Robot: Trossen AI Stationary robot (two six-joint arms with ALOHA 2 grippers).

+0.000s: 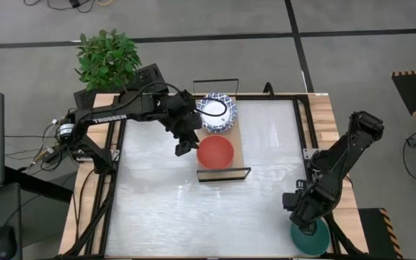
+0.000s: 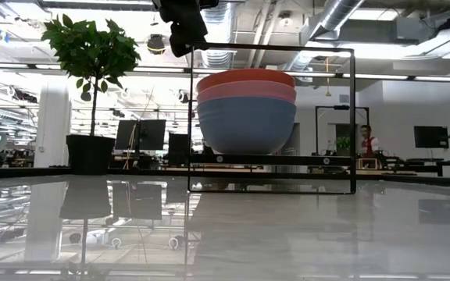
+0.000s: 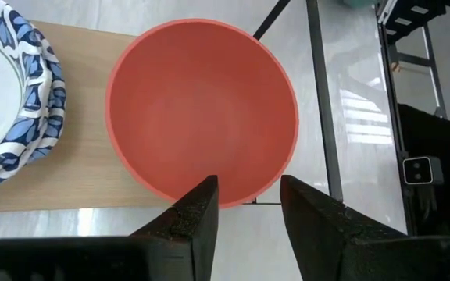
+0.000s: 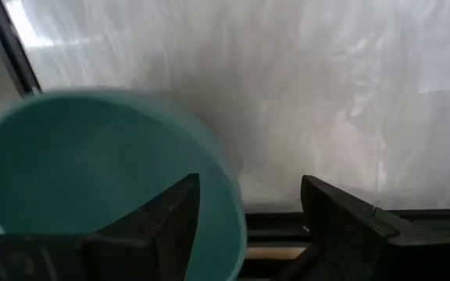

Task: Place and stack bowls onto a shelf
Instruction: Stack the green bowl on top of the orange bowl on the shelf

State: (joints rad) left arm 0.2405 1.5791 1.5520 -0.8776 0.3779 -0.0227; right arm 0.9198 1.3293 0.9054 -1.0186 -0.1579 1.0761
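Observation:
The light-wood shelf [image 1: 237,137] stands at the table's far middle. On its far end sits a stack of white plates with blue rims [image 1: 217,113], which also shows in the left wrist view [image 3: 6,94]. On its near end the red bowl [image 1: 215,152] tops the pink bowl [image 2: 247,91] and the slate-blue bowl [image 2: 247,125]. My left gripper [image 3: 248,207] is open and empty, above the red bowl's [image 3: 201,109] left rim. My right gripper [image 4: 248,211] is open at the near right corner. Its fingers straddle the rim of the dark green bowl [image 4: 92,172], one over the inside and one outside.
A potted green plant [image 1: 107,58] stands at the table's far left corner. Black wire frames [image 2: 272,117] rise at both short ends of the shelf. Wooden rails [image 1: 323,123] run along the table's sides. The pale table top [image 1: 193,217] lies bare between the shelf and the near edge.

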